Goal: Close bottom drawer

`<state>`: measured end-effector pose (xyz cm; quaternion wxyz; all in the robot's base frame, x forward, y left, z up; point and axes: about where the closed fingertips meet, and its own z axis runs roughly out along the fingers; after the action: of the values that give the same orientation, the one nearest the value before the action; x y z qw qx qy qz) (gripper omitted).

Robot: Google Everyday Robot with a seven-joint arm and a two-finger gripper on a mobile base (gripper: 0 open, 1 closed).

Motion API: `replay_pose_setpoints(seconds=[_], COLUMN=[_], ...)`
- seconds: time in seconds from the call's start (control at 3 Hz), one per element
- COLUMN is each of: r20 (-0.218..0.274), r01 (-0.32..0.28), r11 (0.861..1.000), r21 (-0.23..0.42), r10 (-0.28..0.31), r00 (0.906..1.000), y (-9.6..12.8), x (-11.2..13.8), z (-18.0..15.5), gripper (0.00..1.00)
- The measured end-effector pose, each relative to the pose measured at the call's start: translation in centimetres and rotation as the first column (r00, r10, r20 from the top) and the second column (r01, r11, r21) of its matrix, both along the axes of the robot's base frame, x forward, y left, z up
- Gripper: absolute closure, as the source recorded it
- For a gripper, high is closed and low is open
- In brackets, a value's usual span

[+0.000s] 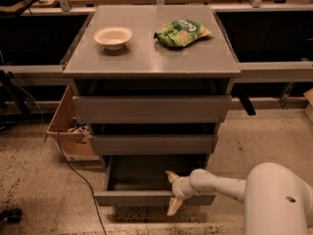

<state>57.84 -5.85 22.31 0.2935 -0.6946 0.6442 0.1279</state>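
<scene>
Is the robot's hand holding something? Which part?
Nothing is gripped. The hand is open, at the front panel of the bottom drawer, right of its middle.

no readable text, pincer (pixel 170 193) at bottom drawer (pixel 132 198) front
</scene>
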Motion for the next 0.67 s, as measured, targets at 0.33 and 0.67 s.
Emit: replay_pose_setpoints(seconds=[0.33,0.67], r20=[-0.009,-0.013], r01=[0.008,0.006], r11=[1.0,0.999], r21=[0.016,0.05], r10=[-0.008,-0.005], r00=[0.9999,0.9999], y=[-0.3,-0.2], x=[-0.1,0.7], z=[-1.0,-2.1], gripper=[0.0,0.0])
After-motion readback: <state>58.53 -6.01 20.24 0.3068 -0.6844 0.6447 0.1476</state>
